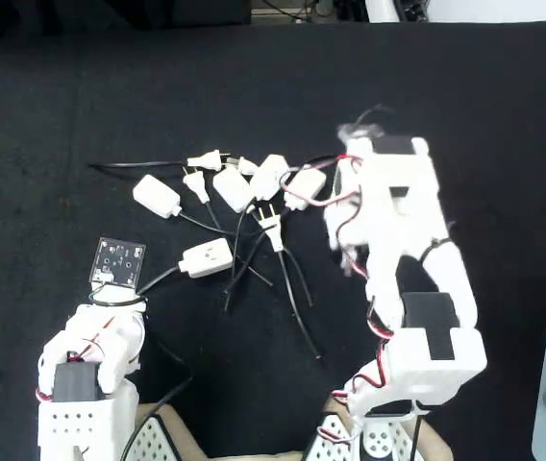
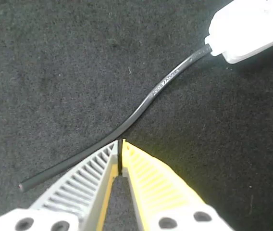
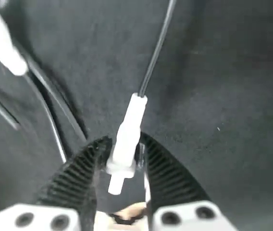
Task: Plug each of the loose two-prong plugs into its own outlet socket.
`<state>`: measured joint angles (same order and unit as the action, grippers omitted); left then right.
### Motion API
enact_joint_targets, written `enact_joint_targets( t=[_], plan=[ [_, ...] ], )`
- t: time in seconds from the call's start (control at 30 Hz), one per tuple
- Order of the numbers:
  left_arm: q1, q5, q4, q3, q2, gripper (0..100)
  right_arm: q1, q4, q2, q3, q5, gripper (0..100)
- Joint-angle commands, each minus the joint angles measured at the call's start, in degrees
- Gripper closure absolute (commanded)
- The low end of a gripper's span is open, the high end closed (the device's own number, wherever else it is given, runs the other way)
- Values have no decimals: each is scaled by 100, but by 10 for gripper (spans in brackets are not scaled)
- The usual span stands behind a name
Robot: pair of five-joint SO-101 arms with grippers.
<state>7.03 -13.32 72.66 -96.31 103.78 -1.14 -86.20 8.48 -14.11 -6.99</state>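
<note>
At the near left of the black table [image 1: 62, 86], the left gripper [image 2: 121, 143] sits low, its jaws closed tip to tip on nothing. A black cable [image 2: 146, 103] runs just past the tips to a lone socket [image 1: 206, 257], which lies apart from the others.

Toward the middle, clustered sockets [image 1: 233, 188] lie tangled with black leads. Loose among them are a far plug [image 1: 204, 160] at the back of the tangle and a near plug [image 1: 271, 226], its prongs bare, on the front side.

On the right, the right gripper [image 3: 123, 139] hangs at the cluster's right edge. Its jaws are narrowed around the body of a held plug [image 3: 129, 120], whose lead trails away over the table.

The step in hand looks like carrying this plug to a socket. The next move calls for turning the prongs square to a free socket's slots and pressing straight in. The end of the held plug opposite its lead carries the prongs. The sockets are light and unfixed, so one will likely slide unless the left gripper braces it.
</note>
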Motion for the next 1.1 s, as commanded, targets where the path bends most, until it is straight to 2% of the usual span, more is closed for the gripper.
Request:
enact_joint_targets(
  t=[0.0, 0.13, 0.23, 0.33, 0.43, 0.8, 1.07],
  plan=[
    [-13, 26, 35, -110, 53, 970, -88, 378, -259, -479, -1011, 986],
    [-13, 26, 35, -110, 53, 970, -79, 853, -259, -998, -1864, 984],
    [-13, 26, 35, -110, 53, 970, -79, 888, -259, -1024, -1943, 937],
    [-13, 26, 35, -110, 53, 970, -79, 888, -259, -1024, -1591, 882],
    [-13, 26, 35, -110, 53, 970, -88, 905, -259, -1015, -1248, 881],
    [-13, 26, 35, -110, 53, 970, -88, 941, -224, -1033, -721, 881],
    [-13, 26, 35, -110, 53, 970, -62, 967, 435, -681, -325, 881]
  ],
)
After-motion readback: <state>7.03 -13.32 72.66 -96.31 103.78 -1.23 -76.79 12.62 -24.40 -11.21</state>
